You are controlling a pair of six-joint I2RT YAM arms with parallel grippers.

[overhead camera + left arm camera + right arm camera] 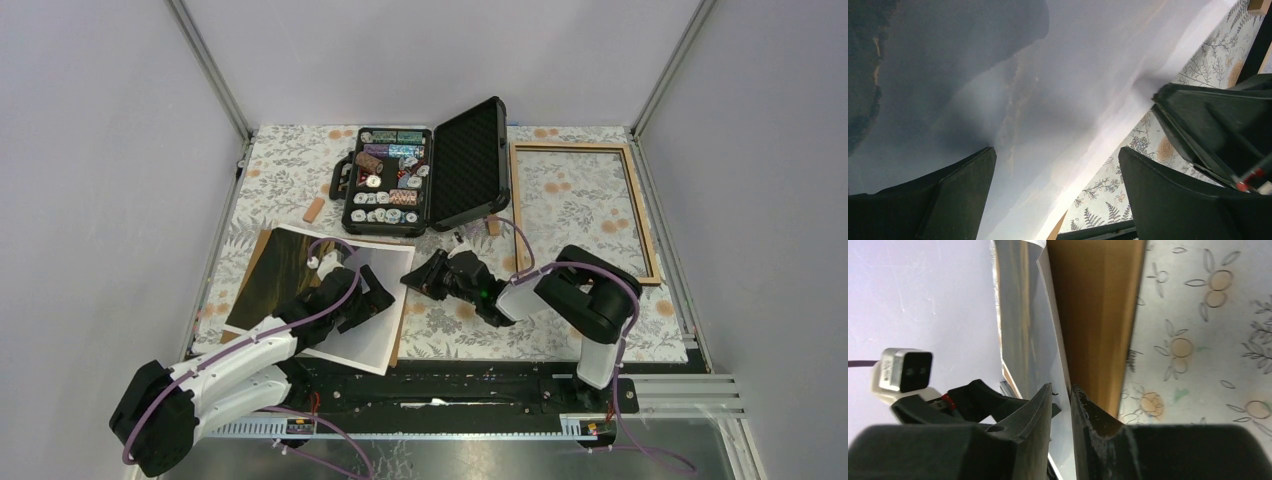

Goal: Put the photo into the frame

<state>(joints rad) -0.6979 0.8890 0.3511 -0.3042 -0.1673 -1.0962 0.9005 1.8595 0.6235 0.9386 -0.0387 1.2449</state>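
Note:
The photo (pixel 280 275), a dark mountain print with a white border, lies on a brown backing board (pixel 250 262) at the front left. My left gripper (pixel 378 295) rests wide open at its right edge, one finger over the print (pixel 998 75) and the other over the tablecloth (pixel 1056 150). My right gripper (pixel 410 278) meets that same edge from the right. In the right wrist view its jaws (pixel 1061 387) stand a narrow gap apart, with the photo's raised edge (pixel 1023 315) between them and the board (pixel 1093 315) beside it. The frame (pixel 570 147) lies flat at the back right.
An open black case of poker chips (pixel 470 165) stands at the back middle, its lid leaning toward the frame. Two small wooden blocks (pixel 315 208) (pixel 493 225) lie next to the case. Enclosure posts and walls bound the floral tablecloth (pixel 600 210).

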